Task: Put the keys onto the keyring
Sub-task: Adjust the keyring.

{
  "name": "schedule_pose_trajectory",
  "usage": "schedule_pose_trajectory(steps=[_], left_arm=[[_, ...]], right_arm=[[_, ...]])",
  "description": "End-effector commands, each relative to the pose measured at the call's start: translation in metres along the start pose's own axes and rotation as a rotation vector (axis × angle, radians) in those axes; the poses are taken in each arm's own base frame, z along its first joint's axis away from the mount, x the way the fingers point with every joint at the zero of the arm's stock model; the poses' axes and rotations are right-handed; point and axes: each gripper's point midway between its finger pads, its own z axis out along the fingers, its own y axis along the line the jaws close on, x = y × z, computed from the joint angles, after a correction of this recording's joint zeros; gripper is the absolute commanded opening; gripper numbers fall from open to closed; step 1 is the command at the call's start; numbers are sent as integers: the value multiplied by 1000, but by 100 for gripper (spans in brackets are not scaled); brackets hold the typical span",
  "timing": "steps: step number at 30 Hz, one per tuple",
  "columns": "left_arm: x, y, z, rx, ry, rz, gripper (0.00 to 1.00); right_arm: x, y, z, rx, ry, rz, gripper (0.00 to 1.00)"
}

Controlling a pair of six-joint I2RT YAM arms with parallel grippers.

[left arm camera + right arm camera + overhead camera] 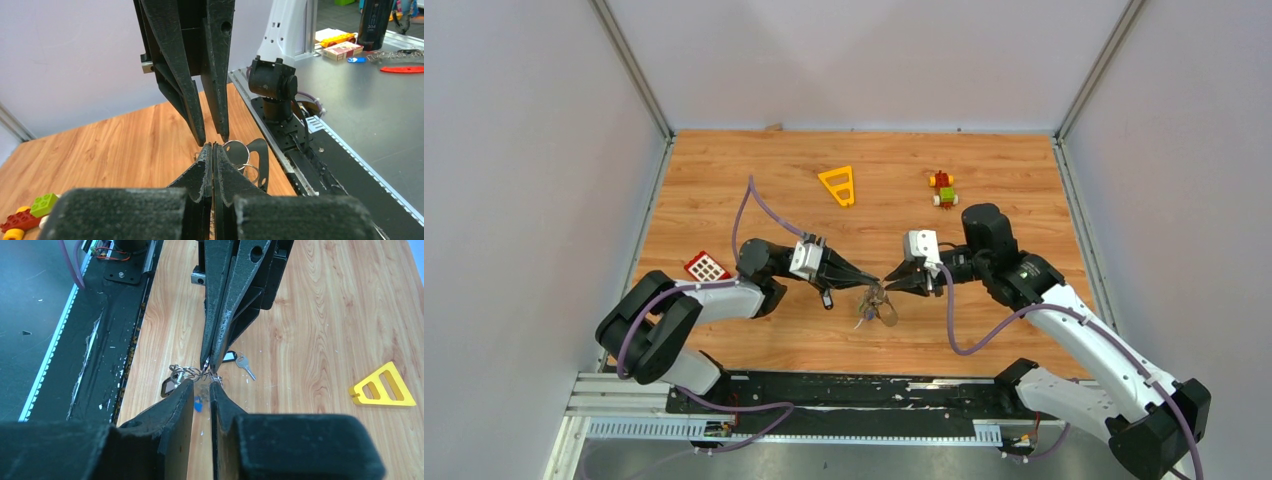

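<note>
Pinches keyring (pixel 186 371) low over worktop (pixel 310 315) in left gripper (pixel 208 366) jaws clenched tight, likely steadying it for right gripper (pixel 201 384), jaws narrowed there, grip untellable, with black-tagged key (pixel 242 364) lying loose nearby.

**Three cameras, one meeting point**

The top external camera sits high behind the robot and looks down and forward from afar, taking in the whole table (pixel 724 170). The left wrist camera sits close behind the left gripper (pixel 213 146) and looks along its fingers, low and rightward. The right wrist camera sits close behind the right gripper (pixel 202 384) and faces leftward and more steeply down. All three share the spot where the fingertips meet. The top and right wrist views share the yellow triangle (pixel 382 386). The top and left wrist views share the toy block figure (pixel 31 214).
</note>
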Motion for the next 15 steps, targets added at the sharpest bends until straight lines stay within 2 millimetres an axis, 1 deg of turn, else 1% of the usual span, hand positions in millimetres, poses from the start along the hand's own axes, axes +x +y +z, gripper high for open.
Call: schedule_pose_trajectory(steps=[1, 8, 15], left_arm=[[-29, 12, 5, -30, -60, 96, 0], [-27, 9, 5, -19, -56, 76, 0], [-27, 11, 6, -26, -59, 62, 0]], right_arm=[[-5, -7, 4, 18, -19, -53, 19], [-5, -12, 6, 38, -11, -52, 17], [-3, -11, 9, 30, -8, -45, 15]])
